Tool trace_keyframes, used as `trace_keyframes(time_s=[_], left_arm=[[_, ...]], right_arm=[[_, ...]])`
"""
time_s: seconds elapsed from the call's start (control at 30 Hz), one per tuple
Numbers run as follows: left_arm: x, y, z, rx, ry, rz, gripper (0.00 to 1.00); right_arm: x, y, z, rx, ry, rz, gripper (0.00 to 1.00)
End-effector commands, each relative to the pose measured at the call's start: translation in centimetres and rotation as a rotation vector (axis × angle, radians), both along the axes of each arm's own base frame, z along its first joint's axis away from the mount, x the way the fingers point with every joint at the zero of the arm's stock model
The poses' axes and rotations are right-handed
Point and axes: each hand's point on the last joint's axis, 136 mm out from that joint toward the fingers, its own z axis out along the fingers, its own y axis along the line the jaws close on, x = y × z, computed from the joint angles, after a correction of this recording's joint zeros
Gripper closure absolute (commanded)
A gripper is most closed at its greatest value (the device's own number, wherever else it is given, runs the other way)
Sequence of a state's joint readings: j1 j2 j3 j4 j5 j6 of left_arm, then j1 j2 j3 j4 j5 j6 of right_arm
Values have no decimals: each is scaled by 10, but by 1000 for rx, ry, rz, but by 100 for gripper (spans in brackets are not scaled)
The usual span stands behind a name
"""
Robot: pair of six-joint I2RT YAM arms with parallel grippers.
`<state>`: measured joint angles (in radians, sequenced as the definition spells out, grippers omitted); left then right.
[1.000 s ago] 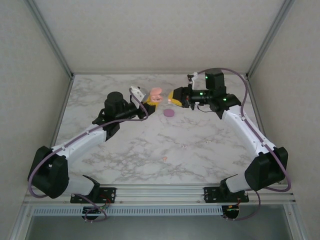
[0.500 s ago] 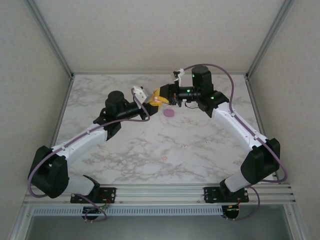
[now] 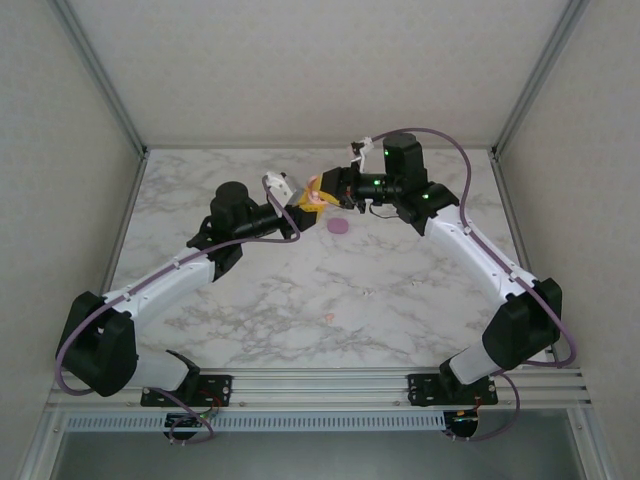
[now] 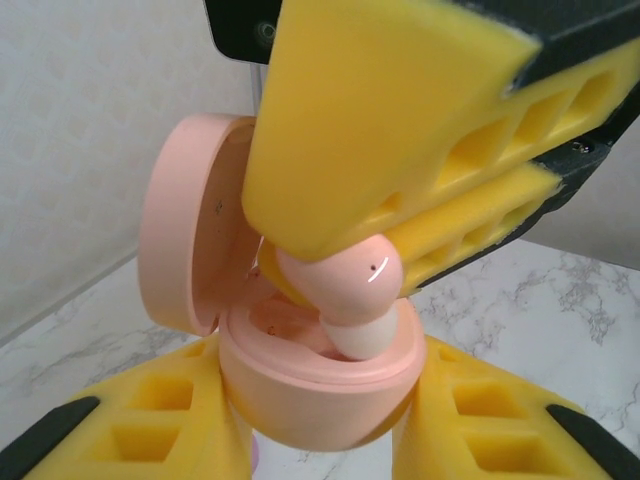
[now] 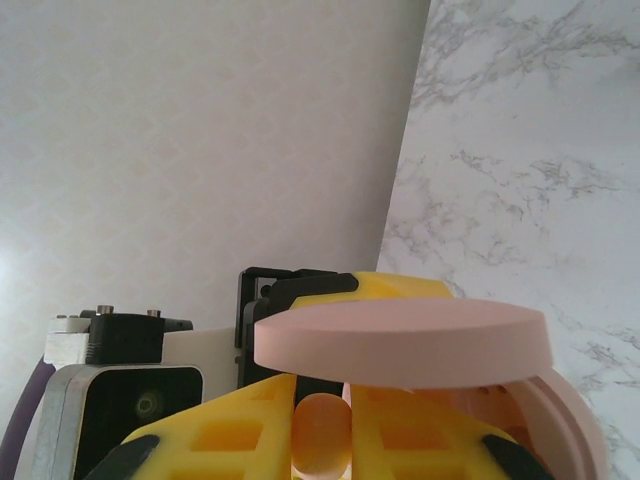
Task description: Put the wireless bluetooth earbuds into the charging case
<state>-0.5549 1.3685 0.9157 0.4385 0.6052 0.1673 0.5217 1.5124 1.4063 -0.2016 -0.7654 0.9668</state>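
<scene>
You have 1 salmon-pink case and a matching pink earbud with a paler tip, both against yellow foam pads backed in black. Your table is white marble veined grey; the rounded item is purple.

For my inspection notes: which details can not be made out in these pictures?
- Left wrist view: the earbud tip inside the pink case, hidden by the case rim.
- Right wrist view: case interior, mostly hidden by its lid.
- Top view: pink speck on the table, too small to identify.
</scene>
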Motion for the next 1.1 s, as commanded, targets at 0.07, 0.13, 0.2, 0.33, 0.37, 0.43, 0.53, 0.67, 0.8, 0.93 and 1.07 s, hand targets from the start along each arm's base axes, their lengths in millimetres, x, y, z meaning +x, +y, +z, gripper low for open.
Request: trace_keyframes(time_s=[0.07, 0.13, 0.2, 0.33, 0.37, 0.43, 0.53, 0.67, 0.8, 0.93, 1.07], left_arm=[[-5, -2, 40, -96, -61, -16, 75], [-5, -3, 41, -104, -63, -16, 75], [-5, -3, 43, -110, -65, -21, 75], [-9, -4, 48, -119, -75, -37, 75], [-10, -3, 48, -118, -76, -37, 75], [-11, -3, 49, -119, -86, -36, 75], [-12, -2, 52, -119, -97, -37, 75], [-12, -2, 53, -117, -100, -36, 75], [-11, -2, 52, -114, -94, -28, 75], [-11, -2, 53, -115, -99, -28, 75], [-13, 0, 56, -118, -106, -27, 75]], right_arm=[[-11, 0, 4, 5, -6, 23, 83], [-13, 1, 2, -1, 5, 28, 82], [-15, 2, -1, -10, 15, 35, 81], [-11, 0, -6, -28, 21, 13, 82], [-11, 1, -5, -23, 21, 19, 82], [-11, 3, -5, -32, 23, 26, 81], [-11, 4, -7, -54, 24, 27, 80], [-12, 8, -7, -76, 23, 35, 79], [-14, 11, -6, -82, 23, 45, 79], [-13, 8, -13, -125, 30, 27, 78], [-10, 4, -18, -171, 29, 0, 78]])
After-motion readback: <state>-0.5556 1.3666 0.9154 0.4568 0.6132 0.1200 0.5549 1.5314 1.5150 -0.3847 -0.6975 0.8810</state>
